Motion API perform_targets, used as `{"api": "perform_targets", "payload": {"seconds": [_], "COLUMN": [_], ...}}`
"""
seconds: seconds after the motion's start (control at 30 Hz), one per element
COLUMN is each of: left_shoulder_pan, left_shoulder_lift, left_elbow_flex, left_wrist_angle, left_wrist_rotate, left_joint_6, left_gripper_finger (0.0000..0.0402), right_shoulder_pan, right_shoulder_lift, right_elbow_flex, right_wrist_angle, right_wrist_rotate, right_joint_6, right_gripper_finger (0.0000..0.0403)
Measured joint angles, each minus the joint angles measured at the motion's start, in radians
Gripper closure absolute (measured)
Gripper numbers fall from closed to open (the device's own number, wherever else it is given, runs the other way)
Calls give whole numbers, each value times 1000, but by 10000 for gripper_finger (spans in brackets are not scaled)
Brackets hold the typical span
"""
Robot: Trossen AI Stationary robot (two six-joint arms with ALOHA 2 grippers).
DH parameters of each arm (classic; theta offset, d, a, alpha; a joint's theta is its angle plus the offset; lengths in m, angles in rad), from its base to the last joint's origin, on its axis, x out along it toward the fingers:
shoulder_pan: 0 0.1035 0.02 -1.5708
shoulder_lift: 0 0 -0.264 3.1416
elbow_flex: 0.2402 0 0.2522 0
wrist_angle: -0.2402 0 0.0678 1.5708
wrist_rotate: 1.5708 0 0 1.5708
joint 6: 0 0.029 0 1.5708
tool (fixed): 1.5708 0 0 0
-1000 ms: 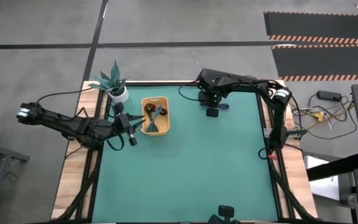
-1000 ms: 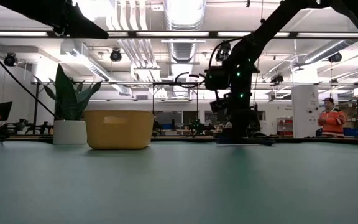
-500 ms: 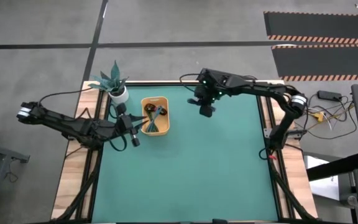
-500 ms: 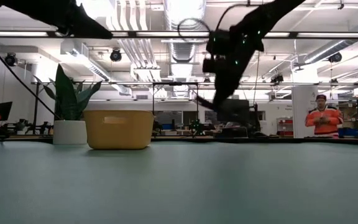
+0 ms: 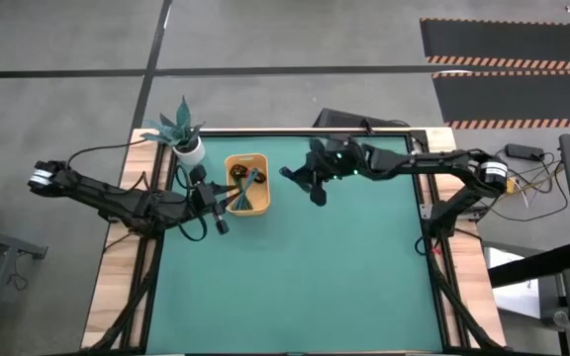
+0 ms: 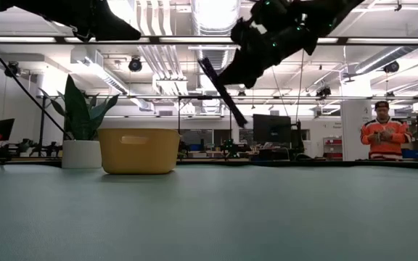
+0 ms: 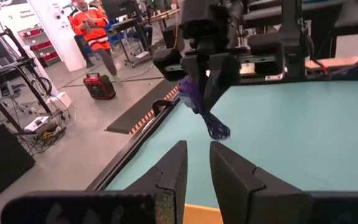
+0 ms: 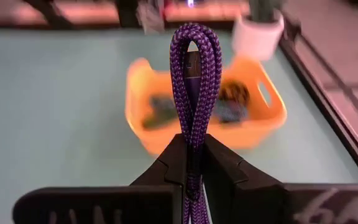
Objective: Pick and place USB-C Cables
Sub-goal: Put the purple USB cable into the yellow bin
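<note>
The blue-purple USB-C cable, a folded braided bundle, is in my right gripper, which is shut on it high above the table, right of the yellow tray. The left wrist view shows that gripper with the cable hanging below it. In the tray lie several other cable bundles, dark green, teal and black. My left gripper hovers at the tray's left near corner, pointing nearly level, its fingers a narrow gap apart with nothing between them. My right gripper pinches the folded purple bundle between its two fingers, partway along its length. The looped end rises beyond the fingertips and the other end hangs below. The fingers come slanting from the right, a little downward. The cable is lifted clear of the table.
A potted plant in a white pot stands at the far left corner, just left of the tray. The green mat stretches bare toward the near edge. A person in orange stands in the room beyond the table.
My right gripper has risen from the mat near the table's far edge and swung toward the left, toward the tray, tipping from pointing down to nearly level. The purple cable has come up with it, clear of the table. My left gripper has edged slightly toward the tray.
</note>
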Motion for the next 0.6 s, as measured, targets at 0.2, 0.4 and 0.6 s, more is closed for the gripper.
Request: {"api": "perform_targets", "payload": {"seconds": [0.2, 0.4, 0.6], "left_shoulder_pan": [0, 1, 5], "left_shoulder_lift": [53, 102, 130], "left_elbow_flex": [0, 1, 3], "left_wrist_angle": [85, 223, 309], "left_wrist_rotate": [10, 29, 113], "left_joint_6": [3, 12, 7], "left_gripper_finger": [347, 347, 347], "right_shoulder_pan": [57, 105, 145], "right_shoulder_lift": [-9, 7, 16], "right_elbow_flex": [-120, -156, -160], "right_wrist_angle": [366, 586, 701], "right_wrist_rotate": [-4, -1, 0], "right_joint_6": [105, 152, 157], "right_gripper_finger": [381, 381, 381]}}
